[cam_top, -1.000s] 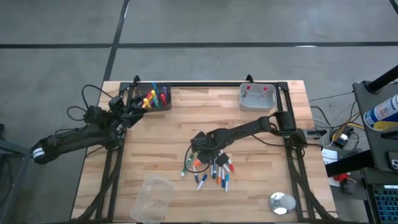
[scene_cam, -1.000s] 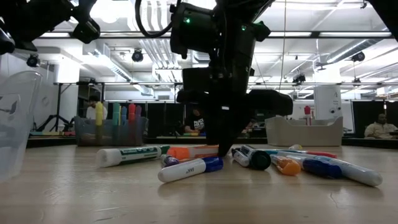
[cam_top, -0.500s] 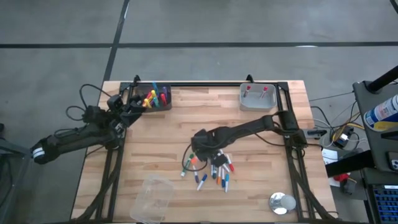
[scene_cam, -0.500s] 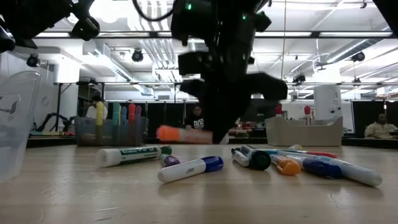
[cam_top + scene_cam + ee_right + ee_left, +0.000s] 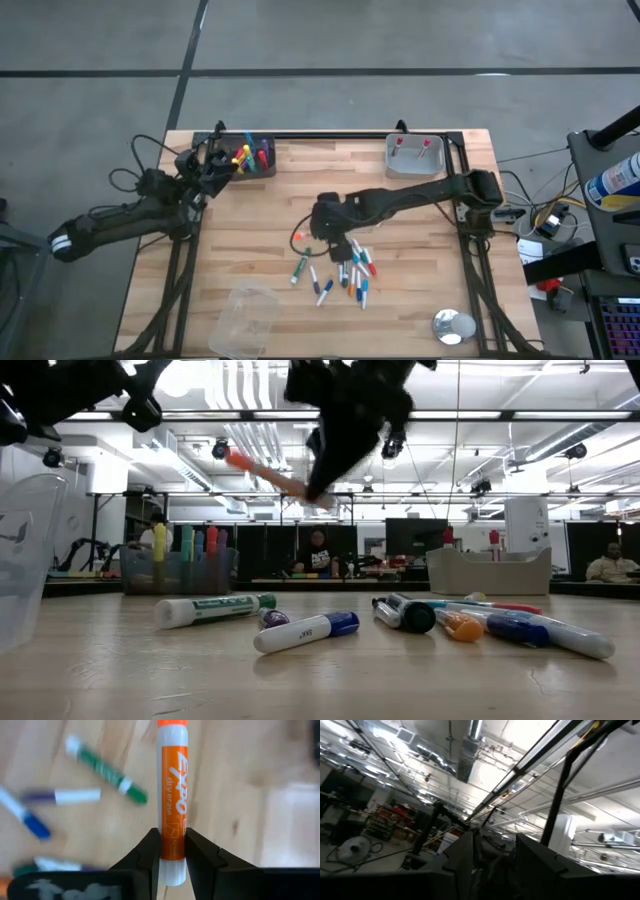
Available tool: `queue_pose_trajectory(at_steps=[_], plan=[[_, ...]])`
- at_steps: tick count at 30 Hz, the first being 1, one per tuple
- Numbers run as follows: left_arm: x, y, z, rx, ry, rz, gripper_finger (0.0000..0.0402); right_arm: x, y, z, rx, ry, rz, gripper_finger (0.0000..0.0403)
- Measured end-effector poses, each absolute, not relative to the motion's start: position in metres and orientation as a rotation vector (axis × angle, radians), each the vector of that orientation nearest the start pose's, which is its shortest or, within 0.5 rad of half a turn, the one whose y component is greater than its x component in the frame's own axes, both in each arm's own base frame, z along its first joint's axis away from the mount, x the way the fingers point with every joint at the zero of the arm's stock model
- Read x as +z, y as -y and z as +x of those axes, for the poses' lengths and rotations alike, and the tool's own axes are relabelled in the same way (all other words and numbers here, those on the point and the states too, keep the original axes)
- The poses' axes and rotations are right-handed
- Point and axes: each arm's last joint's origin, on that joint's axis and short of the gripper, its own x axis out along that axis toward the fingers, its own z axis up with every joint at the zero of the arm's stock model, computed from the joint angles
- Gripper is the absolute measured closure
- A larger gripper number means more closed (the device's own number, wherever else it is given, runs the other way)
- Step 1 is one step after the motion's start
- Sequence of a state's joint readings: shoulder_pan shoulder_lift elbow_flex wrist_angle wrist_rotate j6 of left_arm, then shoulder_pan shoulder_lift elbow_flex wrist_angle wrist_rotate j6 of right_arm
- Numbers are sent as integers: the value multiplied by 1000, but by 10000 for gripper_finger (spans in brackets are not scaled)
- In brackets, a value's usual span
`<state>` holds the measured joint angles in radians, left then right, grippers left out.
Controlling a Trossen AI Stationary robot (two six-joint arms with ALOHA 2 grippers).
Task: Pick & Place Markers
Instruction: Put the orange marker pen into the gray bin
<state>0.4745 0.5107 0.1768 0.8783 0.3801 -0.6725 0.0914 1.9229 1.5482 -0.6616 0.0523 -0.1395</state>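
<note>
Above the middle of the butcher-block tabletop (image 5: 420, 300), the right gripper (image 5: 172, 851) holds an orange marker (image 5: 173, 795) lifted clear of the wood, its jaws clamped on the barrel near one end. Seen close from the wrist, the marker has an orange label with white "EXPO" lettering and the words "dry erase" beneath, and a pale end sticking out past the jaws. From table height the marker (image 5: 270, 475) hangs tilted in the air below the dark gripper (image 5: 330, 455), orange tip toward the left arm's side.

Below it, the remaining markers (image 5: 345, 270) lie scattered in a loose cluster on the wood: a green-capped white one (image 5: 210, 608) lies nearest the clear plastic cup (image 5: 243, 318), a blue-capped white one (image 5: 305, 630) lies in front, and others with orange, blue, red and dark caps lie beside them toward the right. All are short, thin and capped, many with white barrels.

At the far left corner, a dark bin (image 5: 247, 157) holds several markers standing upright in yellow, red, pink and purple. A grey tray (image 5: 414, 160) at the far right corner holds two red-tipped items. A small round metal lid (image 5: 452, 325) rests near the front right edge.

The left gripper (image 5: 212, 168) waits beside the dark bin, its jaws apart and holding nothing.
</note>
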Motion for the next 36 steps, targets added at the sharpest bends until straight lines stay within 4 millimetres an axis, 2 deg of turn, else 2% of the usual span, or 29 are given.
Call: queue_pose_trajectory(at_steps=[5,15,22,30,36], plan=[[252,-50,122,-19,462,-427,257,258,-33,410,36,-873,-75,332],[255,-46,142,-42,391,-343,257,276,-25,421,-9,-671,7,332],[263,-38,147,-89,404,-251,257,281,-15,423,-40,-634,45,332],[265,-36,147,-113,400,-243,257,282,-16,423,-37,-619,49,332],[256,-36,150,-130,311,-240,257,302,-26,417,3,-535,29,333]])
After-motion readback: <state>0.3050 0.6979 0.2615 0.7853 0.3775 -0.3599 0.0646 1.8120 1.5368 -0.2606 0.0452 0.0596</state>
